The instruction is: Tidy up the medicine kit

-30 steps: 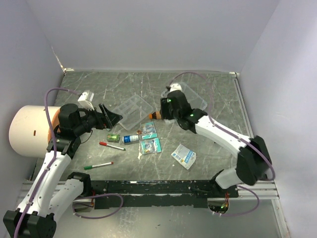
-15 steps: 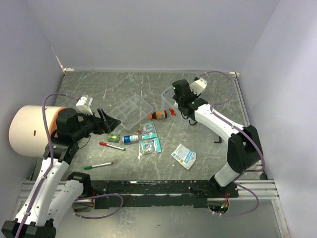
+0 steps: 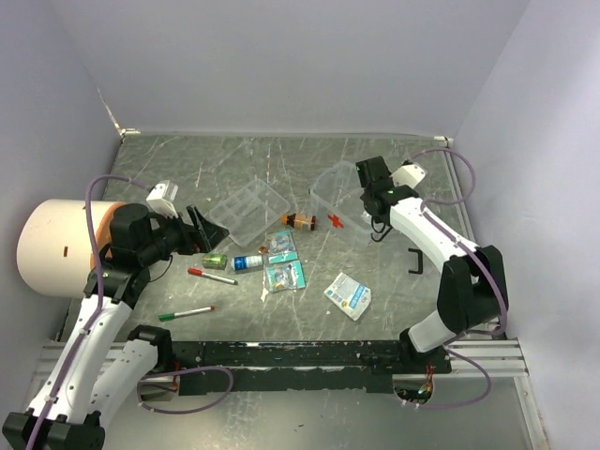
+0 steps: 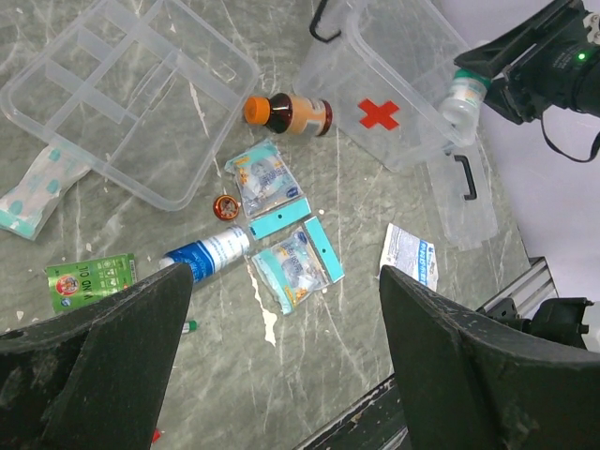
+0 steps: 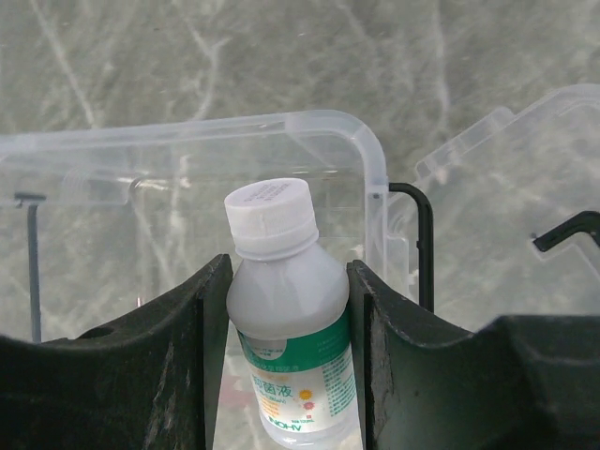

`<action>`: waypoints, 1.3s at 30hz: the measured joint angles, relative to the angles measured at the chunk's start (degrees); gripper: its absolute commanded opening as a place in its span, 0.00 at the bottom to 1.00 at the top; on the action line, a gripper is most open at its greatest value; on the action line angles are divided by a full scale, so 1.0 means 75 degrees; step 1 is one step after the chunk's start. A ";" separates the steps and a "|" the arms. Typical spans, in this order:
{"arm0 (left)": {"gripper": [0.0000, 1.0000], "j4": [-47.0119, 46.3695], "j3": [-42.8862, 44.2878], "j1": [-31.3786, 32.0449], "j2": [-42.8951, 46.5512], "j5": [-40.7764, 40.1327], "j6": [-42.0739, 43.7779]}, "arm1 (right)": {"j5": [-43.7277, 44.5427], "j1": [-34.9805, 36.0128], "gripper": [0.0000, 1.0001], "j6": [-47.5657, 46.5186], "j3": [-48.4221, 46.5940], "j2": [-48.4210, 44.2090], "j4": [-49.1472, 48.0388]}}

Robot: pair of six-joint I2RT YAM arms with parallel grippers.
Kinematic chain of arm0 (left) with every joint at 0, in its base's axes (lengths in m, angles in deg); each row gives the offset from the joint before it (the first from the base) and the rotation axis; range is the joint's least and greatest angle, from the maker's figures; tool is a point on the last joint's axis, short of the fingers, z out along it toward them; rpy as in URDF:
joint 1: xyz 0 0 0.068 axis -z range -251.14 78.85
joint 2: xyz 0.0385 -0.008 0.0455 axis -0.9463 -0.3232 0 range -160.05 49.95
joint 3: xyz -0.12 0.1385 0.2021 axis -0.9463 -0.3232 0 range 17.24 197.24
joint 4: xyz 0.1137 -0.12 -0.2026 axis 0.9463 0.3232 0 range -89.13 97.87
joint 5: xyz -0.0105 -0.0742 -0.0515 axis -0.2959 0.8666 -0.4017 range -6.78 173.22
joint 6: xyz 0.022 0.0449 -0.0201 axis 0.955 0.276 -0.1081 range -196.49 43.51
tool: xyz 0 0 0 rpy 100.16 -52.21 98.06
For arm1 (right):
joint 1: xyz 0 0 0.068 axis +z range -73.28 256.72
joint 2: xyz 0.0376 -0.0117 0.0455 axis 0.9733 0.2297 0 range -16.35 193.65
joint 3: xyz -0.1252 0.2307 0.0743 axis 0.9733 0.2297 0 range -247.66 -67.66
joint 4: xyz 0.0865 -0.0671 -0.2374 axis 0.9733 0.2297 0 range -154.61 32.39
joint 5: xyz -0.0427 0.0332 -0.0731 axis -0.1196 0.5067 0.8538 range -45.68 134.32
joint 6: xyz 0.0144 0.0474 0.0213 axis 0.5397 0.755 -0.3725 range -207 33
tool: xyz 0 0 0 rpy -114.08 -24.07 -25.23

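My right gripper is shut on a white bottle with a green label and holds it above the clear box with a red cross, whose rim lies under the bottle. The bottle also shows in the left wrist view. My left gripper is open and empty, above the left of the table. On the table lie a brown bottle, a clear divider tray, a blue-white tube, two teal sachets, a white packet and a green packet.
A red pen and a green pen lie near the front left. A big white cylinder stands at the left edge. The box's black handle lies to the right. Walls close in on three sides.
My right gripper has moved right, from beside the brown bottle to above the red-cross box. The left arm has barely moved.
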 measured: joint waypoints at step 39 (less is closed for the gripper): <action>0.91 0.0143 0.0000 0.0000 -0.0265 -0.0274 0.0052 | -0.2119 0.0058 0.38 0.1285 -0.1032 0.2742 -0.1177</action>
